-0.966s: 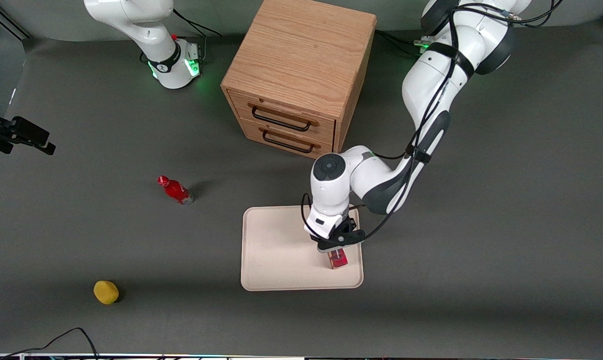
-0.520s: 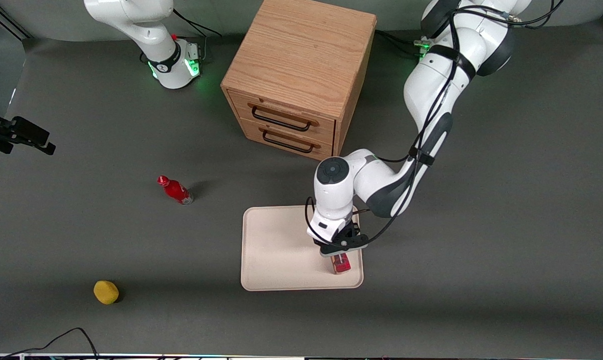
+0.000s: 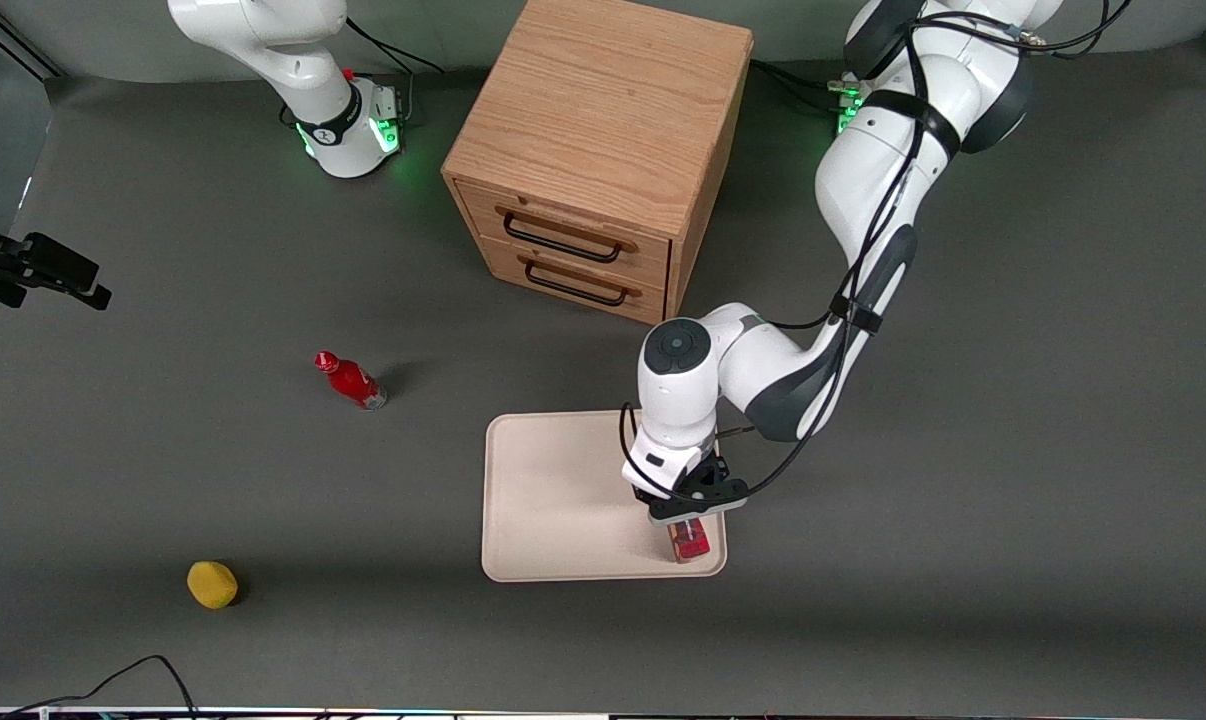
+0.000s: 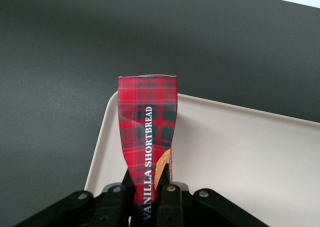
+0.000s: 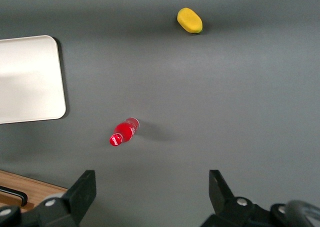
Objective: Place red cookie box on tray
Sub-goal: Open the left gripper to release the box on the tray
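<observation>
Front camera: mounted high, looking steeply down over the whole table (image 3: 1063,450) from well back. Left wrist camera: close in, facing along the gripper (image 4: 149,199) at the red cookie box (image 4: 148,137) and the tray (image 4: 240,147). Right wrist camera: looks down from moderate height. All three views share the tray; front and right wrist also share the red bottle (image 5: 123,132) and the yellow object (image 5: 189,20).

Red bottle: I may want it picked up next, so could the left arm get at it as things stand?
Probably not right away. The gripper is shut on the red cookie box over the tray. The red bottle lies apart on the open table toward the parked arm's end, with nothing around it; whether it lies within reach is uncertain.
</observation>
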`<control>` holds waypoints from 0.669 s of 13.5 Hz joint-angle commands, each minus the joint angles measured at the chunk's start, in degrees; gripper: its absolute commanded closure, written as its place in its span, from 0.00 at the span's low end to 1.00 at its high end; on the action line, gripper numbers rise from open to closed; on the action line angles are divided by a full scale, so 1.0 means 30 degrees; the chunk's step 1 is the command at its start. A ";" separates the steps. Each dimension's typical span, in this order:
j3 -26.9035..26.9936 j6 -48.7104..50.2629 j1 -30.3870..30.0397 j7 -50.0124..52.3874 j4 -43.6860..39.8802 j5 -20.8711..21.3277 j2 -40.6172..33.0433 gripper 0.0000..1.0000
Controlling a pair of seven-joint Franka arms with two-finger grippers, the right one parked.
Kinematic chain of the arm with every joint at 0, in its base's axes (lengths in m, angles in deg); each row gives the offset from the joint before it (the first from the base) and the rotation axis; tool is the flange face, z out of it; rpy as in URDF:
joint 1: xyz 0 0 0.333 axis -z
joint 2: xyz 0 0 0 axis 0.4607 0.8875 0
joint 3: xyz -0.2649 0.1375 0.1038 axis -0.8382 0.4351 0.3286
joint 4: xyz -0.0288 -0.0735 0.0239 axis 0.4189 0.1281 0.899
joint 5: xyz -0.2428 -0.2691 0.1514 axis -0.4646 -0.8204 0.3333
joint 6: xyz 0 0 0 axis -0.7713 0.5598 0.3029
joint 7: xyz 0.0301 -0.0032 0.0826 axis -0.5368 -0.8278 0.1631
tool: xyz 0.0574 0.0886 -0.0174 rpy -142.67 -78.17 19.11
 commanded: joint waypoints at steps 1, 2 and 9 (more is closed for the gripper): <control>0.0071 -0.0078 0.0204 -0.0161 -0.0648 0.0228 0.0673 0.82; 0.0071 -0.0165 0.0205 -0.0132 -0.0648 0.0286 0.0790 0.82; 0.0042 -0.0166 0.0205 -0.0219 -0.0677 0.0228 0.0704 0.00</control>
